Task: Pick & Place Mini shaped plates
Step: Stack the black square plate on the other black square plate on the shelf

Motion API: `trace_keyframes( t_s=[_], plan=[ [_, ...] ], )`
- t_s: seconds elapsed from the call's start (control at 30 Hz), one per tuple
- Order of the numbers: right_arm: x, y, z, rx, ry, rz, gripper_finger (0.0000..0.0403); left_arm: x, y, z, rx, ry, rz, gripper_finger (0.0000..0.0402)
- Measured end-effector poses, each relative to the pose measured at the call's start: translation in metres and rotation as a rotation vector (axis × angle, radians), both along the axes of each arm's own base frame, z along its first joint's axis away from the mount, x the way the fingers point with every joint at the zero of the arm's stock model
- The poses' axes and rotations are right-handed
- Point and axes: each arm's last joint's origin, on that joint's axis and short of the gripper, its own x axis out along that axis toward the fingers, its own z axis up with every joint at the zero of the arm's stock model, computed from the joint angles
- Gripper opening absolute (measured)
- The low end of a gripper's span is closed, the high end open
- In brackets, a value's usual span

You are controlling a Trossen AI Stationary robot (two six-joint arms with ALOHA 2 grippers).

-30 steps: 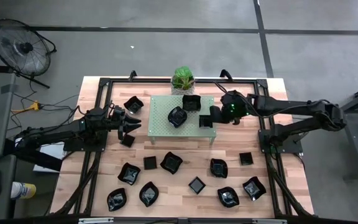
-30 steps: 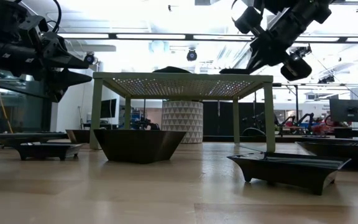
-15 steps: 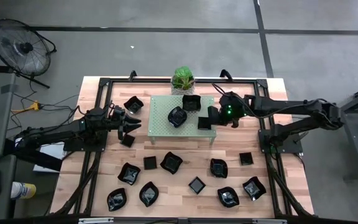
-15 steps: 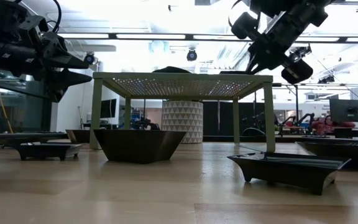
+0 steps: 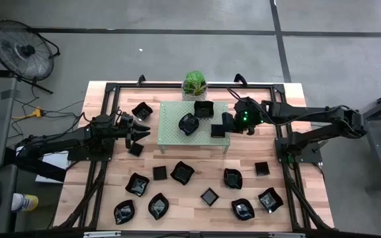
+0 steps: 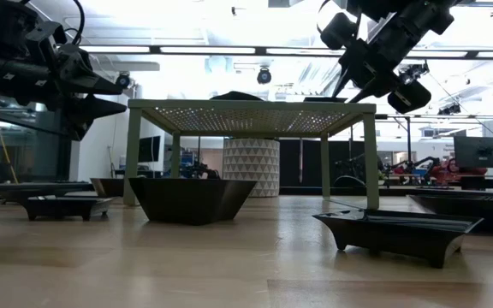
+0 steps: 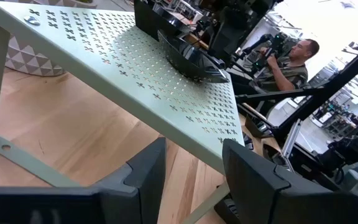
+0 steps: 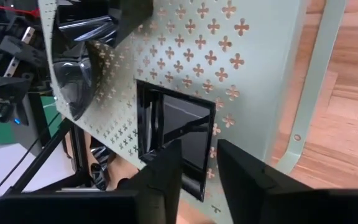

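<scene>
A pale green perforated rack (image 5: 174,134) stands at the table's far middle with three black mini plates on it. A small square plate (image 5: 218,130) lies flat near the rack's right edge. My right gripper (image 5: 227,125) is open, slanting down over that edge, its fingers on either side of the square plate's near rim (image 8: 194,180). A rounder plate (image 5: 188,123) and another plate (image 5: 204,109) sit farther in on the rack. My left gripper (image 5: 143,132) waits open, level, just left of the rack. Several more plates (image 5: 182,172) lie on the table's near half. My right gripper stands with its fingers (image 8: 166,171) around the square plate's rim at the rack's right edge, slanting down from the table's right. I cannot tell whether a finger touches the plate. The plate rests flat on the rack.
A potted plant (image 5: 194,84) stands behind the rack. Two plates (image 5: 142,110) (image 5: 135,149) lie near my left gripper. A black frame (image 5: 111,89) runs round the table top. A person (image 7: 291,62) sits in the room beyond the table.
My right gripper has opened above the rack's right edge and let go of the square plate, which now lies on the rack. The arm has stayed where it was.
</scene>
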Motion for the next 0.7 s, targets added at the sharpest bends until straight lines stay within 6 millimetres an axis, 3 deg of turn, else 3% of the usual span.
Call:
trace_keyframes(
  t_s=[0.23, 0.7],
  plan=[
    [-0.017, 0.004, 0.011, -0.050, 0.008, 0.020, 0.0125, 0.000, 0.000, 0.000, 0.000, 0.000, 0.000, 0.0156],
    [-0.079, 0.020, 0.014, -0.018, 0.268, 0.112, 0.0126, 0.000, 0.000, 0.000, 0.000, 0.000, -0.001, 0.0156]
  ],
)
